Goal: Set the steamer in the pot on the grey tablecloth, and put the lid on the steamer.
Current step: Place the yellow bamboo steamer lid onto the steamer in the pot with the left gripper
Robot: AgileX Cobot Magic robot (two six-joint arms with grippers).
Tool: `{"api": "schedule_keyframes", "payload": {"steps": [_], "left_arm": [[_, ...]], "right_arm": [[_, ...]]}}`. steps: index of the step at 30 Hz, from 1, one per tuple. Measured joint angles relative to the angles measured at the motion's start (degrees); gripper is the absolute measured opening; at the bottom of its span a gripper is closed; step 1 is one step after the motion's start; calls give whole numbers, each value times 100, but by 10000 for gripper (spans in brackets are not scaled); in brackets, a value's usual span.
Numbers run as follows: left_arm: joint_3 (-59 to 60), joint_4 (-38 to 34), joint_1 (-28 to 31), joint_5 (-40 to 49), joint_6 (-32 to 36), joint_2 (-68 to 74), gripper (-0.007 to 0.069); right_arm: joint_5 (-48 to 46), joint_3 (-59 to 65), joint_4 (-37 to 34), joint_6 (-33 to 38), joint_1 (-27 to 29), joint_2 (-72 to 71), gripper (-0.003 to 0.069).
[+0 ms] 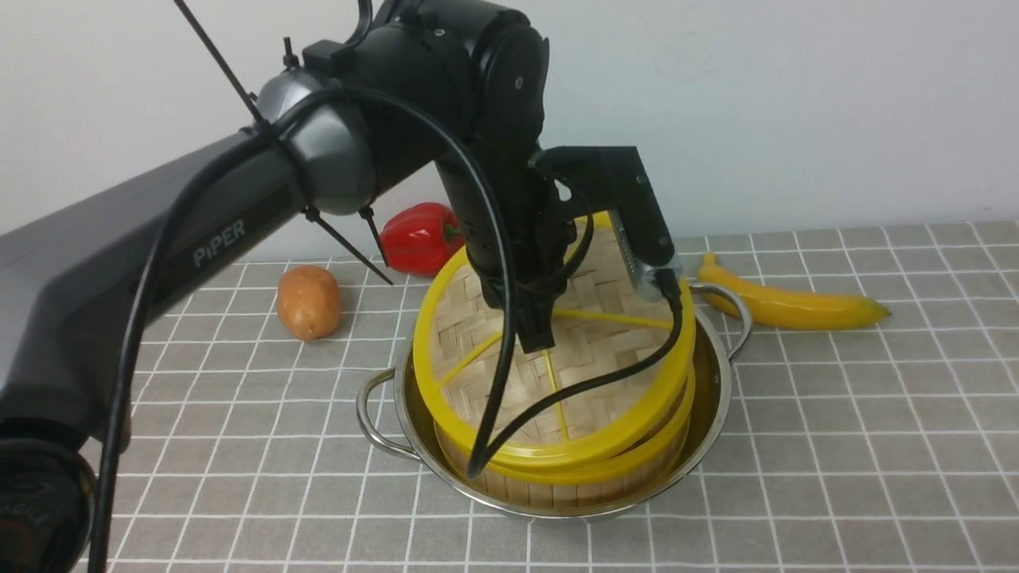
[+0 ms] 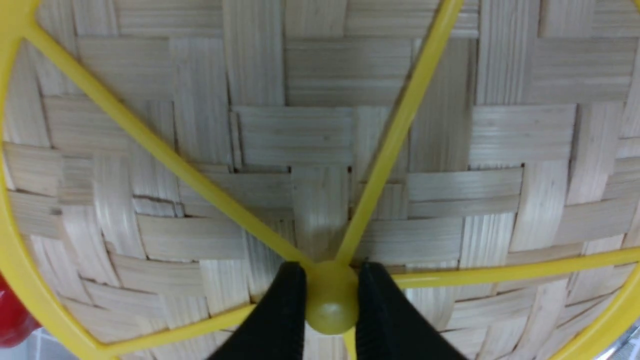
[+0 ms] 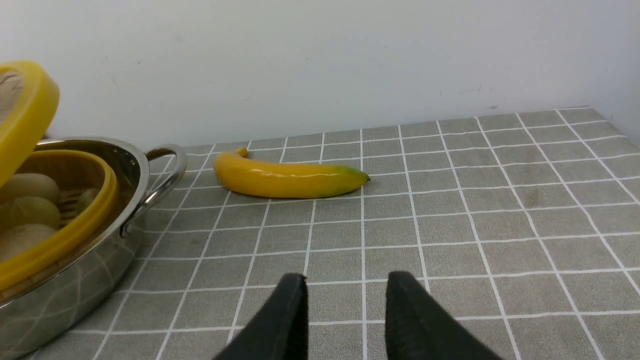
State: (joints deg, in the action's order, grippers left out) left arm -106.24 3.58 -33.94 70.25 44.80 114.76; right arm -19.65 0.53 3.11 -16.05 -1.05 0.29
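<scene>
The steel pot (image 1: pixel 716 382) stands on the grey tablecloth (image 1: pixel 836 414), and the bamboo steamer (image 1: pixel 629 461) sits inside it. My left gripper (image 1: pixel 537 338) is shut on the central knob (image 2: pixel 331 300) of the woven lid (image 1: pixel 478 334). It holds the lid tilted over the steamer: the near edge is low by the steamer's rim and the far edge is raised. In the right wrist view the pot (image 3: pixel 100 270), the steamer's yellow rim (image 3: pixel 75 230) and the lid's edge (image 3: pixel 25 115) show at one side. My right gripper (image 3: pixel 345 287) is open over bare cloth beside the pot.
A banana (image 1: pixel 788 302) lies behind the pot on the right. A potato (image 1: pixel 308 301) and a red pepper (image 1: pixel 418 236) sit at the back left near the white wall. Pale round items (image 3: pixel 30 187) lie inside the steamer.
</scene>
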Motion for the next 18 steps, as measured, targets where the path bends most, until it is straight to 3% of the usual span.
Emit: {"api": "schedule_keyframes", "payload": {"steps": [18], "left_arm": [[-20,6,0,-36,572,263,116]], "right_arm": [[0,0,0,0,0,0,241]]}}
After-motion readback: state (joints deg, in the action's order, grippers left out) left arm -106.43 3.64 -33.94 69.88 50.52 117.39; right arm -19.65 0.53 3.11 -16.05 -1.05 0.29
